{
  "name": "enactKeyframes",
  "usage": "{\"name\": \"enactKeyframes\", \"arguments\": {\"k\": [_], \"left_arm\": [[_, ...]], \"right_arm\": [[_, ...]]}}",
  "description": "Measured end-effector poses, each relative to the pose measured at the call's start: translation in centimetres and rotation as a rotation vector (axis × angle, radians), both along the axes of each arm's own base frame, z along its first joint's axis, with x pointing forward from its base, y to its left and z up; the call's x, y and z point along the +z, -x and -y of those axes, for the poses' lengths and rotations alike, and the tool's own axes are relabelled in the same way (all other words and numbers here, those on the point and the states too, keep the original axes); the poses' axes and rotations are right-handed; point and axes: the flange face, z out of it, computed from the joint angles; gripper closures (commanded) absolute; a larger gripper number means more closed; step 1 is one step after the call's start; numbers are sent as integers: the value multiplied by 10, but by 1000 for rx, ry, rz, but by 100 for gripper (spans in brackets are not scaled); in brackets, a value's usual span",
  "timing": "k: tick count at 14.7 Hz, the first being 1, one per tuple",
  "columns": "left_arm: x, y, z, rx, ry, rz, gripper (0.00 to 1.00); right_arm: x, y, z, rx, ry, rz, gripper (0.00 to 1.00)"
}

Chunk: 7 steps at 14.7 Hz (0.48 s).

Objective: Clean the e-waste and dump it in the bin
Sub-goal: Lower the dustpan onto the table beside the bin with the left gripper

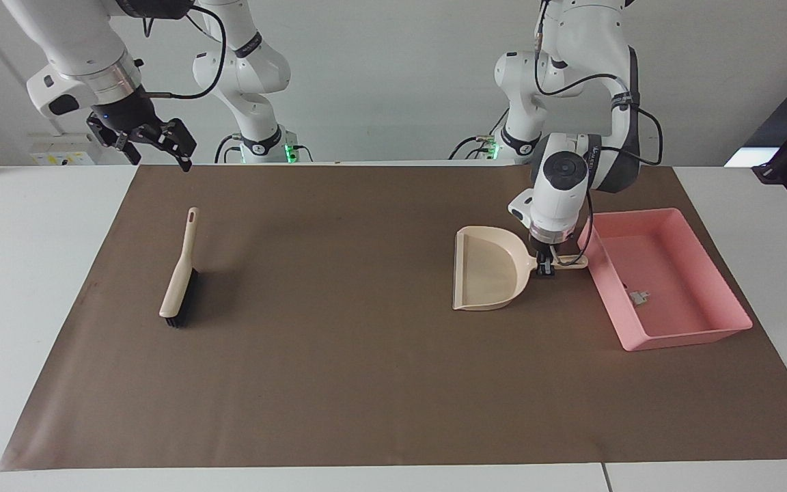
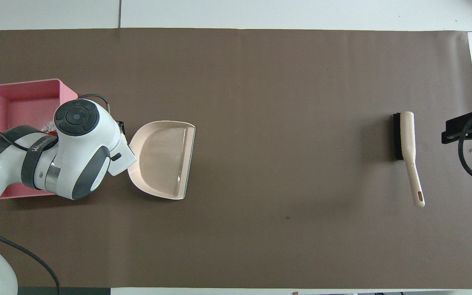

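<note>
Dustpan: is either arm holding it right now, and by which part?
The left end effector grips the dustpan by its handle. The right end effector holds nothing.

The white table carries a brown mat (dustpan, brush, bin on it).

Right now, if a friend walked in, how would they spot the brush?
Start at the brown mat covering the table and go to the right arm's end, away from the pink tray and dustpan. The brush lies alone there: a slim beige handle with black bristles along one side.
</note>
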Motion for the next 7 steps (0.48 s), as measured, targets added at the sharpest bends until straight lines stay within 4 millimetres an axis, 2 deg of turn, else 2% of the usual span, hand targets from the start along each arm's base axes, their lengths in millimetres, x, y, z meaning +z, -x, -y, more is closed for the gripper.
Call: {"name": "enactKeyframes", "arguments": {"k": [2,4,7], "left_arm": [[0,0,1,-2,2,3,35],[5,-1,1,4,6,16,3],[31,-1,-10,86,9,54,3]], "right_arm": [[-1,0,-1,2,0,-2,1],[-1,0,-5,12,12,-2,1],[-1,0,-12,34,53,-1,1]]}}
